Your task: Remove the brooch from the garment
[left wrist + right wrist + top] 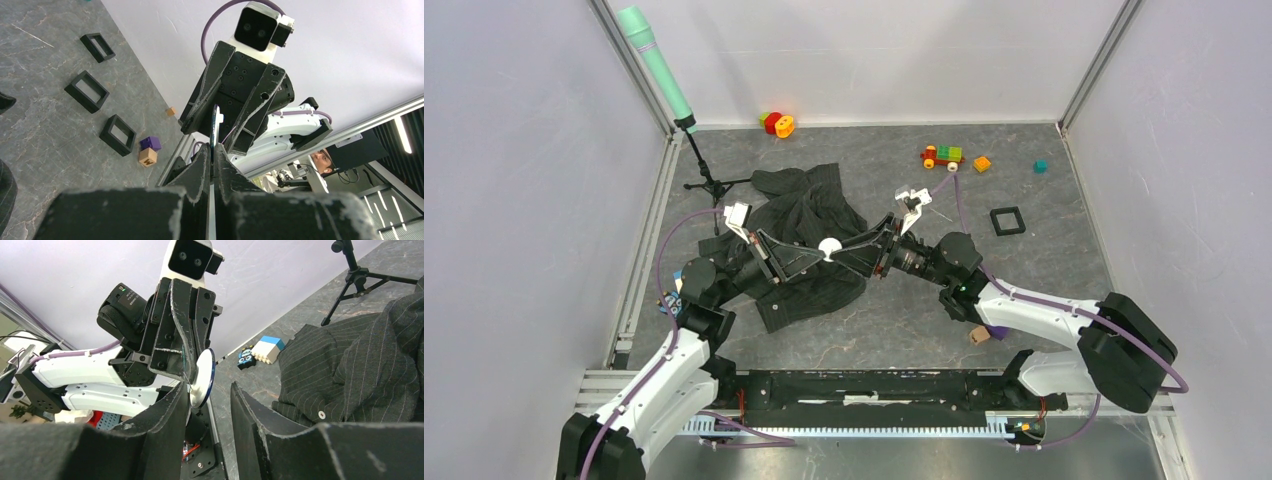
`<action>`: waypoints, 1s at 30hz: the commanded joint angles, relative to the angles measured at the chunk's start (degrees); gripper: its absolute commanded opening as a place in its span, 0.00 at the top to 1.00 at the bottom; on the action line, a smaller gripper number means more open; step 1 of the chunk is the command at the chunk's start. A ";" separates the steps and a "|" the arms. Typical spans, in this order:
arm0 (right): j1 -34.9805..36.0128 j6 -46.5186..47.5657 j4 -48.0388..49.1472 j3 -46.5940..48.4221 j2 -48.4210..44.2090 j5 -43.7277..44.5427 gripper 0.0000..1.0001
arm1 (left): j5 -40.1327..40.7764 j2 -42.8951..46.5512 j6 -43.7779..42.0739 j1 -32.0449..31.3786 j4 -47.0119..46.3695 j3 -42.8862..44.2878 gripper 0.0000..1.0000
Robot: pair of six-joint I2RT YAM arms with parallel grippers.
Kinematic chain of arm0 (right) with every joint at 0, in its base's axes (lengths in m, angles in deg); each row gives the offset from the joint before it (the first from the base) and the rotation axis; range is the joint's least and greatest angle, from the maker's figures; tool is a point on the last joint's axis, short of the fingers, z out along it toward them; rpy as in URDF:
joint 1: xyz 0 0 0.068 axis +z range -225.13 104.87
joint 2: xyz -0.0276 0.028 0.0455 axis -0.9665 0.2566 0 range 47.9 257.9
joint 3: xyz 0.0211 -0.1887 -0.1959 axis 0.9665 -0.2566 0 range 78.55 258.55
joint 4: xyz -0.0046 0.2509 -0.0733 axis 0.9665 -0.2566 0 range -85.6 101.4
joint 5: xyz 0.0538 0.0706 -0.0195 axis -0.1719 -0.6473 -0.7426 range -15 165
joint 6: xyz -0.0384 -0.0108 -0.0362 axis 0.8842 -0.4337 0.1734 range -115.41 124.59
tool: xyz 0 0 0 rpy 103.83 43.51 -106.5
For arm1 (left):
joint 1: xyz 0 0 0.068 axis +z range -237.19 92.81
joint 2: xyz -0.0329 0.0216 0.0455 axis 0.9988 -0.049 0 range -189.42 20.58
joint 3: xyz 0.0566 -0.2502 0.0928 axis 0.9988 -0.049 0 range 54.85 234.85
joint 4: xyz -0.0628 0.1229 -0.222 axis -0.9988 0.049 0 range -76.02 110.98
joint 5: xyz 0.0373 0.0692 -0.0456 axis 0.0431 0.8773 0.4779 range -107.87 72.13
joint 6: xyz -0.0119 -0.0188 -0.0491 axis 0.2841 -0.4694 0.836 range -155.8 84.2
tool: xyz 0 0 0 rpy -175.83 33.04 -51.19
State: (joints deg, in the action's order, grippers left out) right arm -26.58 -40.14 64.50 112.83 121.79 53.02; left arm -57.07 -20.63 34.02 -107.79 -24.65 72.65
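The brooch (204,377) is a small disc with a white back and a dark-blue rim, held up in the air. My left gripper (213,150) is shut on it; in the left wrist view the brooch (215,125) shows edge-on, sticking up from the fingertips. My right gripper (210,390) faces it with jaws open around the disc, which sits close to the left finger, a clear gap to the right finger. From above, the brooch (829,246) is a white spot where the two grippers meet, over the garment (814,205), a dark pinstriped shirt crumpled on the table. The garment (350,355) lies beyond my right fingers.
A black square frame (1007,220) lies right of the shirt. A toy train (942,155), orange block (982,163) and teal cube (1040,166) sit at the back right. A microphone stand (709,185) stands back left. A wooden block (979,336) lies by my right arm.
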 commanded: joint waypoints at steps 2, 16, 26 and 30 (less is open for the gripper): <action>0.14 -0.36 2.42 2.62 0.40 -0.60 0.60 | -1.55 0.63 -1.65 0.04 -1.08 -0.20 0.98; 0.17 -1.41 2.32 2.90 1.34 -1.08 0.70 | -2.09 1.55 -3.92 0.08 -1.51 -1.37 0.98; 0.16 -2.71 -2.17 2.46 1.35 2.21 0.80 | 0.97 3.93 -6.59 -0.14 -3.11 -2.61 0.98; 0.31 -5.36 -0.19 1.65 1.97 2.84 0.87 | 2.68 4.85 -7.67 -0.72 -5.36 -3.71 0.98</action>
State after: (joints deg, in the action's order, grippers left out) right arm -26.09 -43.36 63.21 113.71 122.99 53.00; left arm -55.89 -17.42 29.68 -107.94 -24.87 69.70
